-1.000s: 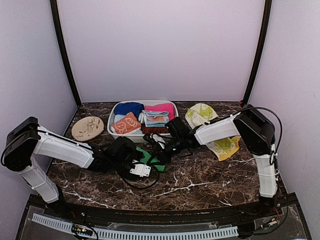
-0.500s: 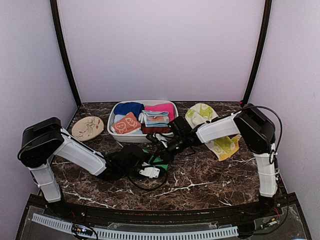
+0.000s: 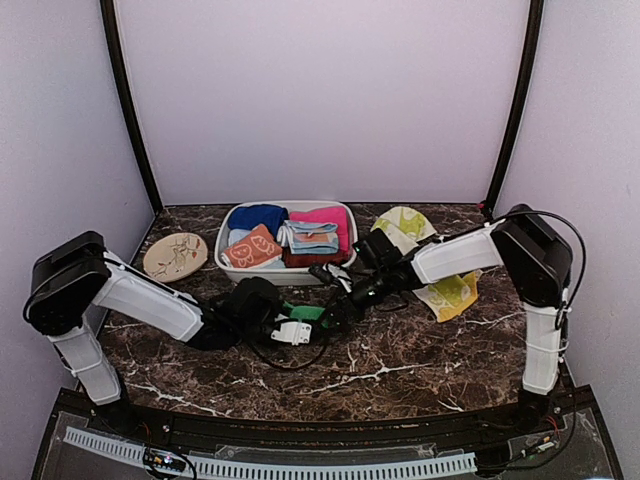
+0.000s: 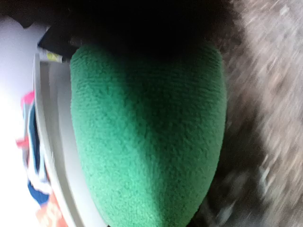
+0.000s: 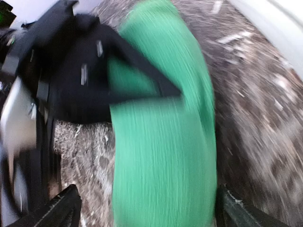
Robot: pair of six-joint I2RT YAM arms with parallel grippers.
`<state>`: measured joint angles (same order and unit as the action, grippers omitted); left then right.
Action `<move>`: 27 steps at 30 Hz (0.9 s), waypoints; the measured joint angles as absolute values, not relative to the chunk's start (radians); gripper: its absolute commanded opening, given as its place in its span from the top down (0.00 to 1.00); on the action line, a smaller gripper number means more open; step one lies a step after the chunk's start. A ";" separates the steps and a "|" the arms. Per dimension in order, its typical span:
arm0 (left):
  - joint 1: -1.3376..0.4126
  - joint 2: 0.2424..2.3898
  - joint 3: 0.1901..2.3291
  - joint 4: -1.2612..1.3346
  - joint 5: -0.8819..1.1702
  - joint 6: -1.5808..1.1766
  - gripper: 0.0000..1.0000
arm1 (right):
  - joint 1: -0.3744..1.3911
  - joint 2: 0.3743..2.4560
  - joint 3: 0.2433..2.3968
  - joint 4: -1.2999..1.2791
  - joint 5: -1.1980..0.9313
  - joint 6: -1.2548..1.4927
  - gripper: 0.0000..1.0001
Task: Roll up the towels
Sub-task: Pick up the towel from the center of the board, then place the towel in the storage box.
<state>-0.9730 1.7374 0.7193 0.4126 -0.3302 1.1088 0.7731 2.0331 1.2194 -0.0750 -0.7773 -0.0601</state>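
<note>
The green towel (image 3: pixel 305 311) lies rolled on the marble in front of the tub. It fills the left wrist view (image 4: pixel 147 132), pressed close to the camera. My left gripper (image 3: pixel 312 320) is closed round it, and one of its black fingers (image 5: pixel 137 75) crosses the roll in the right wrist view. My right gripper (image 3: pixel 338 300) stands wide open, its fingertips (image 5: pixel 71 208) on either side of the green roll (image 5: pixel 161 156) and clear of it. The cream towel with yellow-green shapes (image 3: pixel 450 292) lies flat at the right, partly under my right arm.
A white tub (image 3: pixel 222 262) behind the roll holds folded blue, pink and orange patterned cloths; its rim (image 4: pixel 52 142) runs close beside the roll. A round tan plate (image 3: pixel 175 255) lies at the back left. Dark poles stand in both rear corners.
My left gripper has shifted toward the tub and closed on the green roll. My right gripper has let go, opened wide and drawn back a little to the right.
</note>
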 measured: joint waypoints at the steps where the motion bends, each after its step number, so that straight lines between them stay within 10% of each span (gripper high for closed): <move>1: -0.948 1.700 0.725 0.353 -0.327 1.086 1.00 | 0.756 2.000 1.194 -0.076 -0.768 -0.041 0.00; 13: -0.548 1.447 1.147 -0.173 -0.145 0.901 1.00 | 0.580 1.471 1.097 -0.012 -0.311 -0.004 0.00; 27: -0.372 1.881 1.381 -0.089 -0.143 0.995 1.00 | 0.580 1.420 0.959 -0.008 -0.241 -0.001 0.00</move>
